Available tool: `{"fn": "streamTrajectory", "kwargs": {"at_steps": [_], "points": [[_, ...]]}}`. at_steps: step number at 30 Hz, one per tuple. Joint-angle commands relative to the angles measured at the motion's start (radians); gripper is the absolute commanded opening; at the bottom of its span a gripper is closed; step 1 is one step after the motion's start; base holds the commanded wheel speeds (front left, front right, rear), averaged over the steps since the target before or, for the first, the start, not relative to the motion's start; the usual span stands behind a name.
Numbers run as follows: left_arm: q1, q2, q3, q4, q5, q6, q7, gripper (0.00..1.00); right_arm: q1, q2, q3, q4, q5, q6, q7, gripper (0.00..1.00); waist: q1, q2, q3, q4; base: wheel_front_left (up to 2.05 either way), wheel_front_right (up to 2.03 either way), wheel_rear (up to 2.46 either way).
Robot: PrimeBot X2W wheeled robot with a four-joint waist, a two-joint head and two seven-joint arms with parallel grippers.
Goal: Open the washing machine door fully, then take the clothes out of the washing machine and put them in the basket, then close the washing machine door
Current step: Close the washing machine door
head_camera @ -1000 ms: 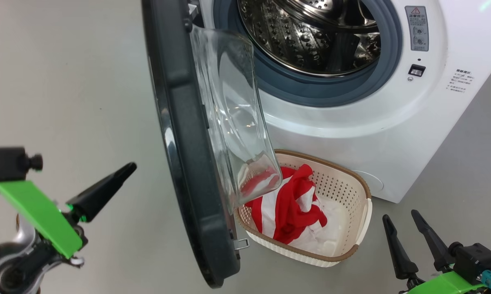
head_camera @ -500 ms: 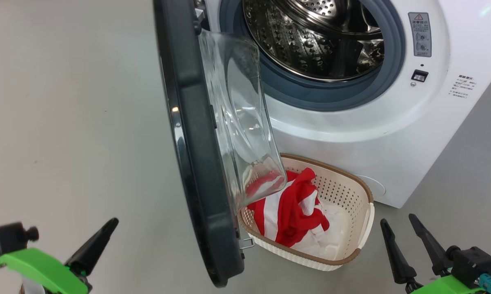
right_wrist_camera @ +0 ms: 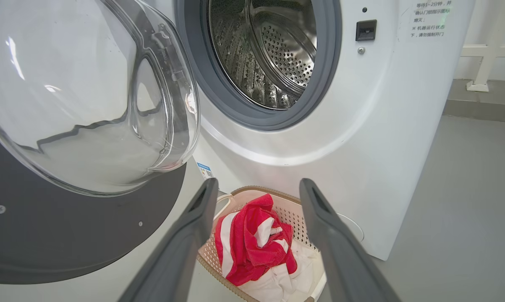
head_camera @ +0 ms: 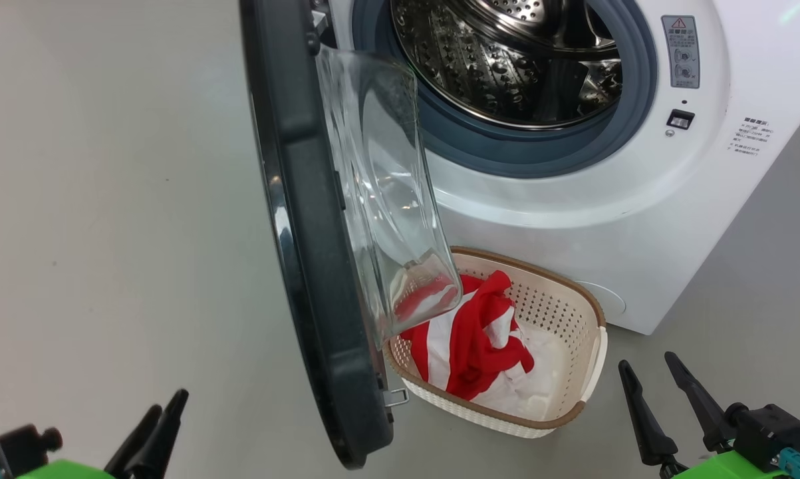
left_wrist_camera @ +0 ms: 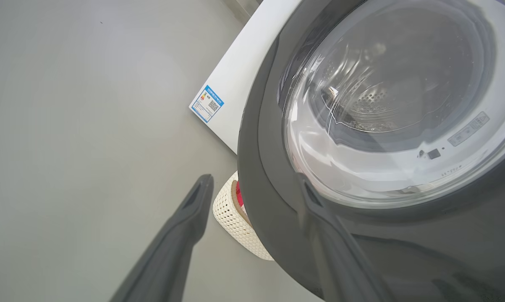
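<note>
Grey floor [head_camera: 107,199] stretches open left of the washing machine [head_camera: 572,219], whose washing machine door [head_camera: 306,233] stands swung out. One basket [head_camera: 572,293] sits at its foot, just beside the door's lower edge, holding the clothes [head_camera: 469,346]. The left gripper [head_camera: 168,400] and right gripper [head_camera: 646,360] hang low, fingers spread, holding nothing.

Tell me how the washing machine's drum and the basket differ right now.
Material: the drum is shiny steel; the basket is cream-white plastic with a brown rim. Contents: no clothes show in the drum, while the basket holds the red-and-white clothes. Pose: the drum opens forward inside the washing machine; the basket opens upward on the floor in front of it. Shared: both have perforated walls.
</note>
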Motion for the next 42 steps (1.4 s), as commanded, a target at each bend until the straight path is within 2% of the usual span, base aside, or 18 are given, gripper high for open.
{"fn": "streamTrajectory", "kwargs": {"at_steps": [1, 6, 10, 12, 18, 28, 29, 34, 37, 42], "points": [[-0.011, 0.031, 0.029, -0.002, 0.015, -0.007, -0.024, 1.00, -0.014, -0.016, 0.019, -0.019, -0.009, 0.006, -0.006, 1.00, 0.0000, 0.0000, 0.000, -0.001, 0.00, 0.00, 0.00], [-0.005, 0.008, 0.002, 0.050, 0.056, -0.007, -0.079, 1.00, -0.009, -0.015, 0.019, -0.017, -0.008, 0.006, -0.006, 1.00, 0.0000, 0.0000, -0.003, -0.005, 0.00, 0.00, 0.00], [-0.002, -0.015, 0.006, 0.108, 0.141, -0.007, -0.095, 1.00, -0.004, -0.016, 0.017, -0.016, -0.006, 0.006, -0.006, 1.00, 0.0000, 0.0000, -0.008, -0.008, 0.00, 0.00, 0.00], [-0.003, -0.043, 0.062, 0.124, 0.200, -0.007, -0.097, 1.00, -0.002, -0.016, 0.014, -0.016, -0.006, 0.006, -0.006, 1.00, 0.0000, 0.0000, -0.011, -0.008, 0.00, 0.00, 0.00], [0.035, -0.141, 0.230, 0.139, 0.474, -0.007, -0.097, 1.00, 0.006, -0.017, 0.007, -0.018, -0.006, 0.006, -0.006, 1.00, 0.0000, 0.0000, -0.022, -0.011, 0.00, 0.00, 0.00], [0.110, -0.321, 0.510, 0.012, 0.938, -0.007, -0.097, 1.00, 0.011, -0.016, -0.019, -0.024, -0.007, 0.006, -0.006, 1.00, 0.0000, 0.0000, -0.023, -0.020, 0.00, 0.00, 0.00], [0.110, -0.321, 0.510, 0.012, 0.938, -0.007, -0.097, 1.00, 0.011, -0.016, -0.019, -0.024, -0.007, 0.006, -0.006, 1.00, 0.0000, 0.0000, -0.023, -0.020, 0.00, 0.00, 0.00], [0.128, -0.393, 0.593, -0.061, 1.123, -0.007, -0.097, 1.00, 0.010, -0.017, -0.033, -0.031, -0.010, 0.006, -0.006, 1.00, 0.0000, 0.0000, -0.016, -0.022, 0.00, 0.00, 0.00], [0.135, -0.415, 0.616, -0.095, 1.215, -0.007, -0.097, 1.00, 0.011, -0.018, -0.042, -0.035, -0.010, 0.006, -0.006, 1.00, 0.0000, 0.0000, -0.015, -0.022, 0.00, 0.00, 0.00], [0.155, -0.454, 0.641, -0.107, 1.284, -0.007, -0.097, 1.00, 0.015, -0.017, -0.045, -0.034, -0.013, 0.006, -0.006, 1.00, 0.0000, 0.0000, -0.014, -0.027, 0.00, 0.00, 0.00]]}}
